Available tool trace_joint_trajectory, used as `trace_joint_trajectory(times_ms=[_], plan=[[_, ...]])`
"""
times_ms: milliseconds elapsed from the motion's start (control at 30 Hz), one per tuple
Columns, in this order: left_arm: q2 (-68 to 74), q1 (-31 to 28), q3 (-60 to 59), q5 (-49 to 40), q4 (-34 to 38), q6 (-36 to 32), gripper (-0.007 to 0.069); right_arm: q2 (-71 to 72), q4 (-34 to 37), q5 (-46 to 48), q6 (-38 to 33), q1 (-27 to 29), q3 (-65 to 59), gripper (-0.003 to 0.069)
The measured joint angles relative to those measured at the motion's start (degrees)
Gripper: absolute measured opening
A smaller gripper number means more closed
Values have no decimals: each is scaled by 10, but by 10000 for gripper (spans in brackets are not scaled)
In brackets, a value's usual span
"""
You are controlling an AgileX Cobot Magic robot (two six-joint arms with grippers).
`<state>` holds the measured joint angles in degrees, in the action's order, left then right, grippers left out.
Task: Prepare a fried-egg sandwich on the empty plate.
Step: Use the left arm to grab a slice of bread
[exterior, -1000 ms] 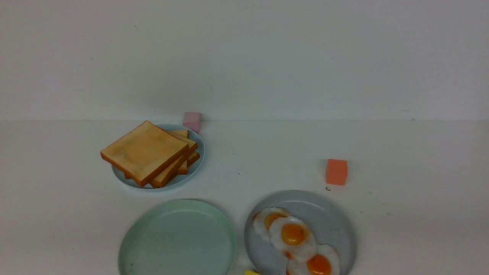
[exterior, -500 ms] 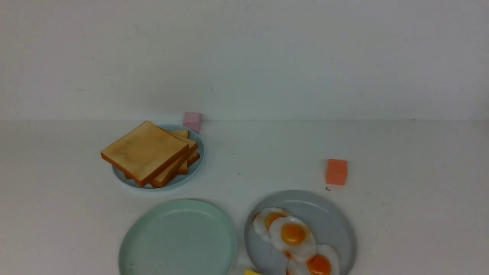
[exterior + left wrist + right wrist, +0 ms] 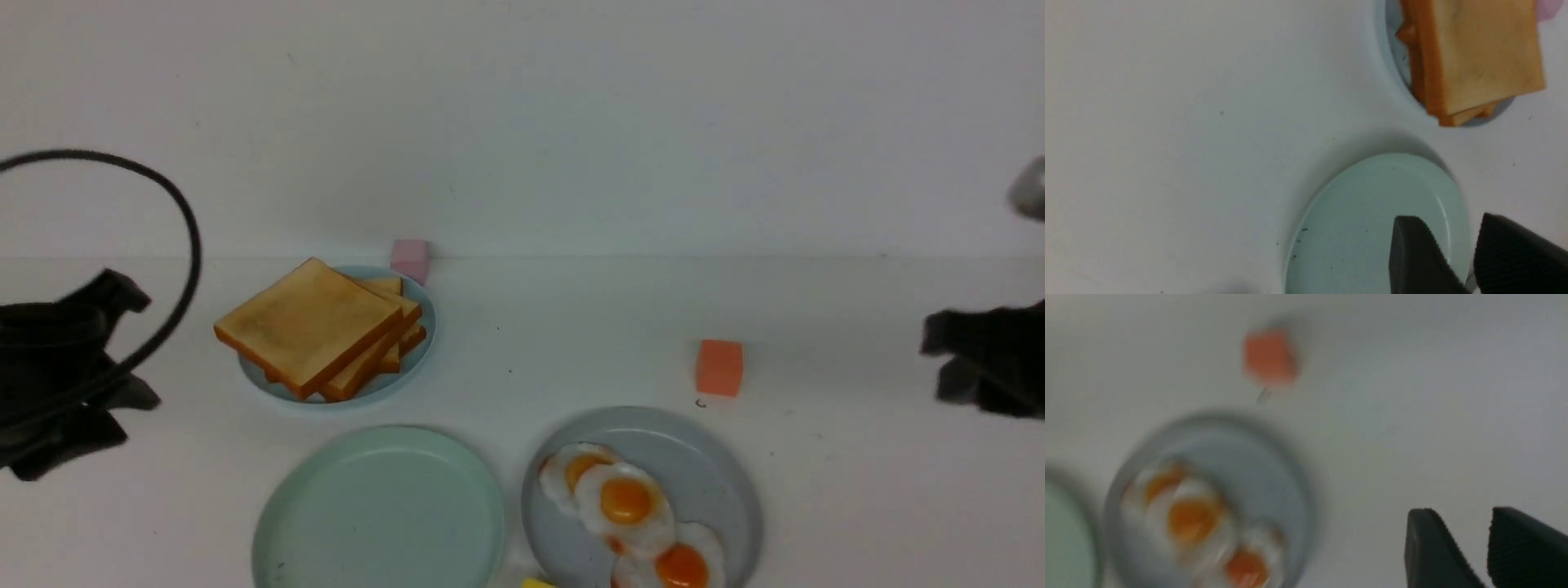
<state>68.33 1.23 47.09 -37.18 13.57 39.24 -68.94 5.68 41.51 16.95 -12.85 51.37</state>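
Left gripper [image 3: 1447, 220] at 9 o'clock edge, right gripper [image 3: 1461, 512] at 3, both narrowly parted, unloaded; empty plate [image 3: 380, 506] at 7.

At nine o'clock, the left arm [image 3: 57, 367]: matte black, blocky housing with angular projections. A thin black cable [image 3: 193, 245] arcs over it in a wide loop. At three o'clock, the right arm [image 3: 988, 359]: the same matte black casing, with a rounded silver-grey part [image 3: 1030, 189] above it, blurred. The left gripper [image 3: 1449, 222] and right gripper [image 3: 1462, 516] each have two black wedge-shaped fingers [image 3: 1421, 261] that taper to blunt tips. Their inner faces are finely ribbed.
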Motion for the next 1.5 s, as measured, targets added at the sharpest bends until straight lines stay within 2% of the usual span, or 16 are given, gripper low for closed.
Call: trace_joint_trajectory(times_ms=[133,167,200,300,333,500,633,1000,1167,1267,1400,1500], plan=[[88,0,39,-1,84,-68,239,-23,149,17,-162,-45,0,246],[96,0,41,-1,87,-71,240,-23,155,17,-170,-47,0,246],[128,0,63,0,113,-93,247,-26,201,18,-217,-63,0,256],[177,0,104,6,137,-123,272,-26,250,20,-266,-76,0,279],[183,0,107,6,138,-127,275,-26,255,21,-271,-77,0,283],[255,0,159,29,140,-144,387,-26,282,38,-299,-79,0,341],[291,0,176,58,141,-144,443,-26,283,48,-302,-79,0,352],[354,0,179,150,175,-145,458,-26,289,49,-303,-79,0,353],[367,0,179,166,178,-159,393,-26,291,49,-303,-79,0,353],[369,0,179,167,179,-161,300,-26,292,50,-303,-79,0,353],[368,-1,180,162,178,-161,134,-26,293,51,-303,-79,0,353],[362,-4,180,151,178,-161,99,-26,293,52,-303,-79,0,353]])
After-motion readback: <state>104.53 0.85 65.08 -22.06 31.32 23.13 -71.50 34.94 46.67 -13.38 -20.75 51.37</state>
